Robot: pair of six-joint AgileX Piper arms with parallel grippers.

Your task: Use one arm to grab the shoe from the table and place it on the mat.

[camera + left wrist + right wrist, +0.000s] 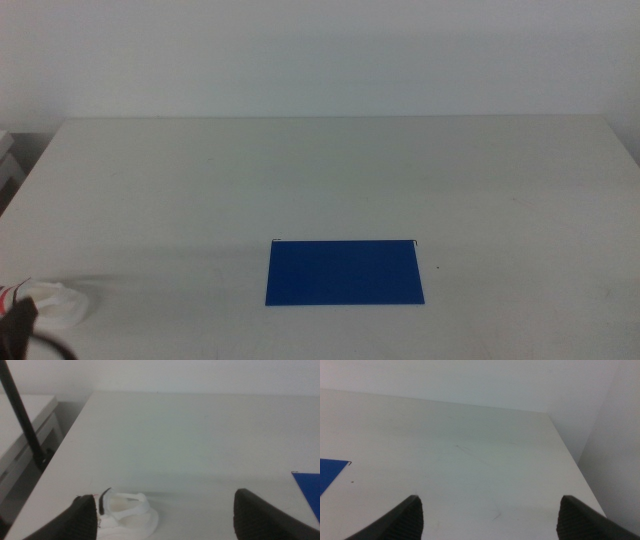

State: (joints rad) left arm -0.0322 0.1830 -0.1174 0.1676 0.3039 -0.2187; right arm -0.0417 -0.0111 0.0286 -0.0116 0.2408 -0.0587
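Waiting at the table's near-left corner, the small white thick-soled shoe [55, 305] with black and red straps lies on the plain white matte table [330, 180], partly hidden by the dark left gripper [165, 517], whose jaws stand wide apart with the shoe beside one of them. The flat deep-blue rectangular mat [344, 271] lies bare, well to the right. The grasp looks still ahead; next, centre the jaws over the shoe. The right gripper [490, 517] idles, spread wide.

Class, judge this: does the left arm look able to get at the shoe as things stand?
Probably yes. The left tool is open beside the shoe, with nothing between them on the table.
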